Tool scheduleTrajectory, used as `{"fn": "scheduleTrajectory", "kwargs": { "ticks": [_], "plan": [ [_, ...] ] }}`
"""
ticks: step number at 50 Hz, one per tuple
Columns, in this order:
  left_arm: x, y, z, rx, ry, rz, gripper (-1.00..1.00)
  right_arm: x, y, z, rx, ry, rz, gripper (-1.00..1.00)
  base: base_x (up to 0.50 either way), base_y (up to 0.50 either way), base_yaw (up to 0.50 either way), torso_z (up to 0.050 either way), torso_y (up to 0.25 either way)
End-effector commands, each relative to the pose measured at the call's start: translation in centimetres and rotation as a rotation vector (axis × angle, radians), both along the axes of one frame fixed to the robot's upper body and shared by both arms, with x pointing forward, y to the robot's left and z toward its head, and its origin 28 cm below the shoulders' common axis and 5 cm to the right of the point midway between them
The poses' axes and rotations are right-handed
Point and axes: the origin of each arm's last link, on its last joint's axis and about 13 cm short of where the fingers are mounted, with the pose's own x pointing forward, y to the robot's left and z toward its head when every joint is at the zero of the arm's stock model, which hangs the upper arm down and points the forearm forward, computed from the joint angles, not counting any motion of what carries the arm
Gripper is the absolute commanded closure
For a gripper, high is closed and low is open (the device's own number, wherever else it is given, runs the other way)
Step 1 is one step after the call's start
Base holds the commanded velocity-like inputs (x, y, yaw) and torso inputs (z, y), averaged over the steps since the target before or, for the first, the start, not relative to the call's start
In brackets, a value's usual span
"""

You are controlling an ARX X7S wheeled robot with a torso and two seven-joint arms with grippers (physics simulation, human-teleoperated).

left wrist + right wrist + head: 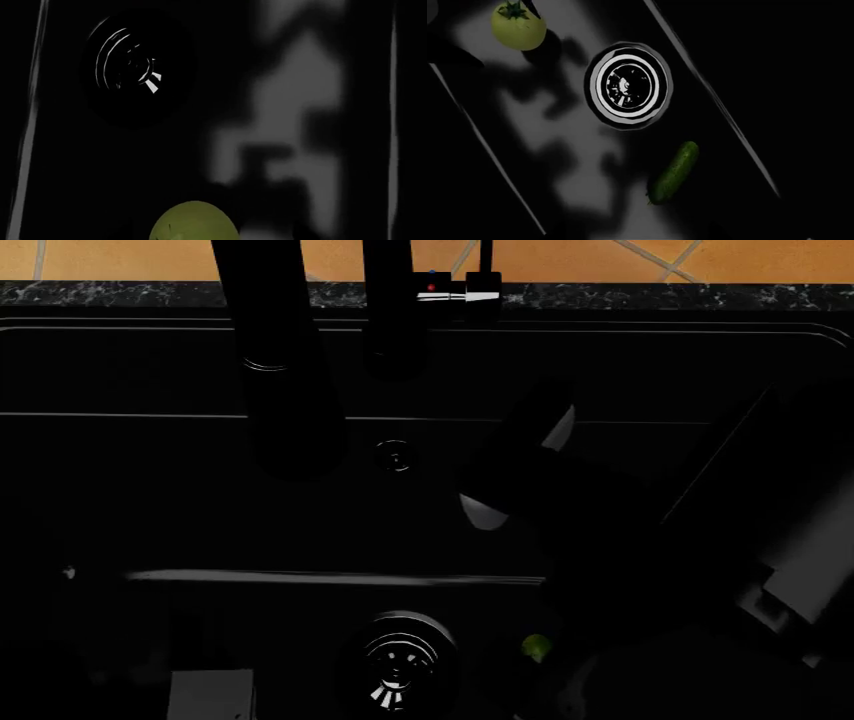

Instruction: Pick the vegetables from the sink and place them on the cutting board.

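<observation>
From my left wrist camera the tomato (193, 221) sits right at the edge of frame, closest of anything I can see, resting on the black floor of the sink (60, 175). That puts it just under or beside the left claw, though neither the claw nor its fingers show, so I cannot tell whether it is open or closed. Beyond the tomato in that view lies the round drain (137, 70), well apart from it.

The right wrist camera looks down from higher up. Here the cucumber (674, 172) lies flat on the basin floor near the drain, on the far side of it from the tomato. Its long axis runs slantwise to the sink walls, roughly along the line from its stubby lower end past the right side of the drain rim. The tomato's green calyx faces up and slightly aside. The right claw is not visible either, so I cannot tell its state.

In the head view only a small green patch of cucumber shows beside the drain; the tomato is hidden. I judge the left arm nearer the tomato, and the cucumber will need a cross-axis grip.
</observation>
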Motion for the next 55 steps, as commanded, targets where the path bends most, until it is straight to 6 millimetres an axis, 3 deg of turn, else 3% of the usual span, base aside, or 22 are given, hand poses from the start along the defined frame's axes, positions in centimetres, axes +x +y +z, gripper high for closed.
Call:
{"fn": "scheduleTrajectory", "kwargs": {
  "ticks": [1,11,30,39,40,51,55],
  "plan": [
    [0.8,0.3,-0.3,-0.024,0.027,0.048,-1.00,0.2,0.4,0.6,0.000,-0.006,0.007,-1.00,0.00,0.00,0.00,0.000,0.000],
    [1.0,1.4,-1.0,0.001,0.024,0.095,-1.00,0.4,0.5,0.2,0.006,-0.003,0.016,-1.00,0.00,0.00,0.00,0.000,0.000],
    [1.7,1.3,-1.6,0.021,0.006,0.124,-1.00,0.2,0.6,-0.1,0.013,0.001,0.020,-1.00,0.00,0.00,0.00,0.000,0.000],
    [2.3,1.5,-2.3,0.064,-0.082,0.138,-1.00,0.1,0.7,0.0,0.011,0.001,0.025,-1.00,0.00,0.00,0.00,0.000,0.000],
    [2.4,1.5,-2.4,0.073,-0.118,0.128,1.00,0.1,0.7,0.0,0.011,0.000,0.026,-1.00,0.01,0.00,0.00,0.000,-0.016],
    [3.1,1.6,-2.6,0.110,-0.232,0.129,1.00,0.1,0.8,0.4,0.007,-0.007,0.035,-1.00,0.02,0.00,-0.01,-0.011,-0.010],
    [2.9,1.2,-1.0,0.046,-0.303,0.116,1.00,0.1,0.9,0.5,0.008,-0.008,0.040,-1.00,0.02,0.00,-0.01,-0.011,-0.010]
  ]
}}
